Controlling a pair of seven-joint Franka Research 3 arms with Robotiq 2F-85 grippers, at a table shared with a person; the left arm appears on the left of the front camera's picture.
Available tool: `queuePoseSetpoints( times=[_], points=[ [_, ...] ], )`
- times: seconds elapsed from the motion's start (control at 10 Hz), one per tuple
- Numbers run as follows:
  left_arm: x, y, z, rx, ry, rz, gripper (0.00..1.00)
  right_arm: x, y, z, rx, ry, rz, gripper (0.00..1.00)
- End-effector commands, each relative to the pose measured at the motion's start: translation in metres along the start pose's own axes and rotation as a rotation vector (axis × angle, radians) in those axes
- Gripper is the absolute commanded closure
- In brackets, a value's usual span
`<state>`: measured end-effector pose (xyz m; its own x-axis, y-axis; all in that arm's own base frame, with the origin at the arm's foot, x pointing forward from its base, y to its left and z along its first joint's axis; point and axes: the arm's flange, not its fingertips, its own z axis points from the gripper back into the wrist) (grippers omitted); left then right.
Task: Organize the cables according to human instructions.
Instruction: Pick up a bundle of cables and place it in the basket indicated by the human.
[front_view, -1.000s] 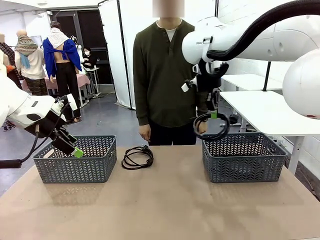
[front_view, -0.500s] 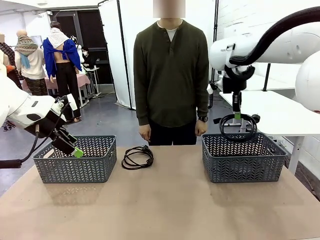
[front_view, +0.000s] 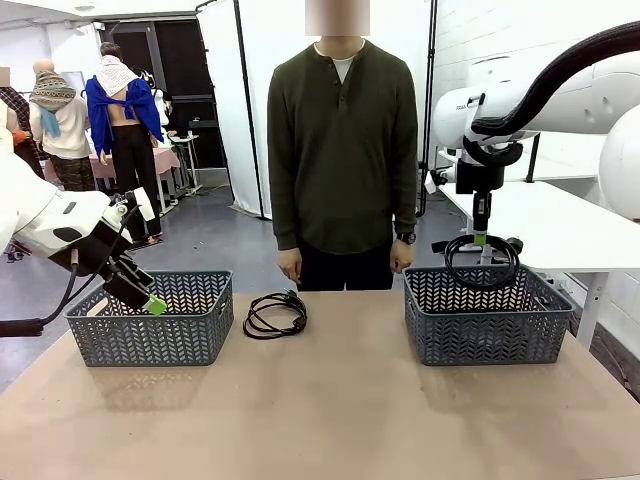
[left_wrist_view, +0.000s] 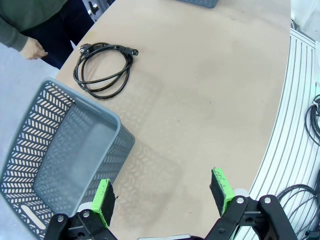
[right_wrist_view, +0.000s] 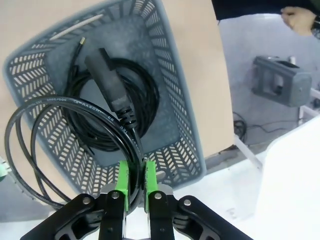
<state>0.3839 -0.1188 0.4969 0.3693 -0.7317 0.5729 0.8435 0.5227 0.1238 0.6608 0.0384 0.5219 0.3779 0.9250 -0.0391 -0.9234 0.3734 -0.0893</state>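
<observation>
My right gripper (front_view: 481, 238) is shut on a black cable (front_view: 449, 265), whose loops hang just above the right grey basket (front_view: 487, 330). In the right wrist view the green pads (right_wrist_view: 123, 172) pinch the cord below its chunky plug (right_wrist_view: 107, 82), and another coiled cable (right_wrist_view: 152, 97) lies in the basket's bottom. A third cable (front_view: 288, 298) lies coiled on the table between the two baskets, in front of the human (front_view: 342, 150). My left gripper (left_wrist_view: 161, 192) is open with nothing between its fingers, and it hovers at the near edge of the left basket (left_wrist_view: 65, 150).
The left grey basket (front_view: 150, 330) holds nothing that I can see. The human's hands (front_view: 290, 265) hang at the far table edge. The brown tabletop (front_view: 330, 410) is bare toward the front. A white table (front_view: 540, 225) stands behind the right basket.
My right arm has carried the held cable to the right, from beside the human's arm to over the right basket. The left arm has not moved.
</observation>
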Motion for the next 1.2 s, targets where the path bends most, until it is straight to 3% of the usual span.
queuePoseSetpoints(
  times=[0.0, 0.2, 1.1],
  points=[
    [-0.003, 0.004, 0.000, -0.020, -0.015, -0.010, 0.00, 0.004, 0.003, -0.003, 0.002, -0.050, 0.052, 1.00],
    [-0.003, 0.004, 0.000, -0.020, -0.015, -0.010, 0.00, 0.000, 0.000, 0.000, 0.000, 0.000, 0.000, 1.00],
    [-0.003, 0.004, 0.000, -0.020, -0.015, -0.010, 0.00, 0.025, -0.011, -0.014, -0.024, -0.056, 0.112, 1.00]
  ],
)
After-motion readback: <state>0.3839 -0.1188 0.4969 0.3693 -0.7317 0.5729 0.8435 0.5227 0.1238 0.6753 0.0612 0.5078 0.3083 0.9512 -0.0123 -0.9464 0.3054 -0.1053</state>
